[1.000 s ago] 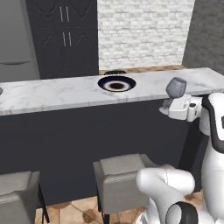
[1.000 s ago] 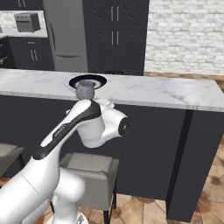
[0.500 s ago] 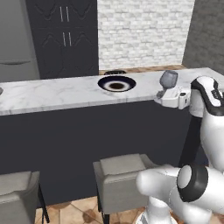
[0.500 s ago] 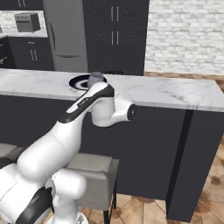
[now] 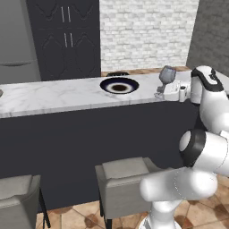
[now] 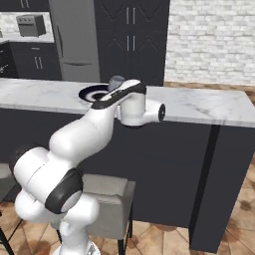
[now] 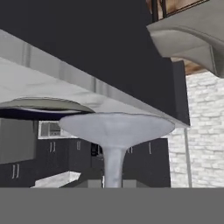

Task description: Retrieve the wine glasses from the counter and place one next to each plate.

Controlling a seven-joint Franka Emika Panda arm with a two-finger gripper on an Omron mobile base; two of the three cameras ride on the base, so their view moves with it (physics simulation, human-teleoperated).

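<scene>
Gripper (image 5: 160, 92) is clamped on the stem of a wine glass (image 5: 167, 75), fingers closed together around it; the hand lies roughly level over the counter (image 5: 53, 96), pointing toward the plate. In the left base view the glass stands upright, bowl up, above the marble and just to the right of the plate (image 5: 119, 85), near the counter's right end. Its foot sits low by the hand; whether the foot touches the marble cannot be told. The plate, dark-rimmed with a darker centre, lies flat on the counter. In the right base view the arm's forearm crosses in front of the plate (image 6: 93, 92), and the bowl of the glass (image 6: 116, 82) shows just above the wrist. The hand view is rolled over: the glass (image 7: 116, 131) appears inverted, foot wide and near the lens, stem running down to the frame bottom, with the plate's rim (image 7: 43, 105) beside it at left. Two grey stools (image 5: 127, 179) stand in front of the dark cabinets below the counter.
</scene>
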